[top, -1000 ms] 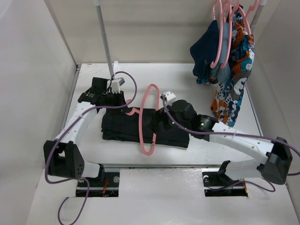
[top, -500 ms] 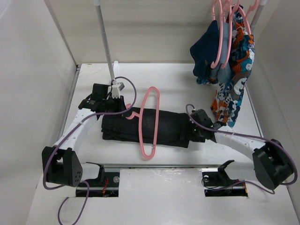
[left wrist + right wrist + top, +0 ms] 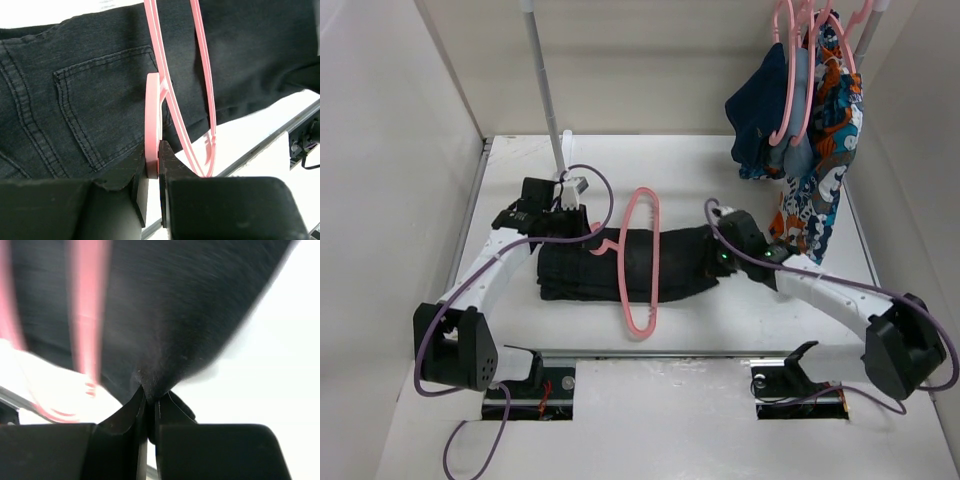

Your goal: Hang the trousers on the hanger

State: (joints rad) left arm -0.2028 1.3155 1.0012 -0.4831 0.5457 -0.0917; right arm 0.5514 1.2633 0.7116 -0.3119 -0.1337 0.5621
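Note:
The black trousers (image 3: 620, 262) lie folded across the middle of the table, and the pink hanger (image 3: 641, 262) is held over the top of them. My left gripper (image 3: 582, 232) is shut on the hanger's hook (image 3: 152, 125) at the trousers' left end; a back pocket (image 3: 95, 110) shows behind it. At the trousers' right end my right gripper (image 3: 712, 262) is shut on a pinch of the black cloth (image 3: 165, 330). In the right wrist view the hanger (image 3: 87, 305) shows as blurred pink bars left of the jaws (image 3: 151, 401).
A vertical rack pole (image 3: 544, 85) stands at the back left. At the back right, like pink hangers (image 3: 792, 70) hold a navy garment (image 3: 760, 115) and a patterned blue-orange-white garment (image 3: 820, 170). White walls enclose the table (image 3: 720, 180); a metal rail (image 3: 660, 353) runs along its near edge.
My right gripper moved off the trousers' top to their right end and shut on the cloth. The trousers' right end has bunched slightly leftward. The left gripper kept its hold on the hanger.

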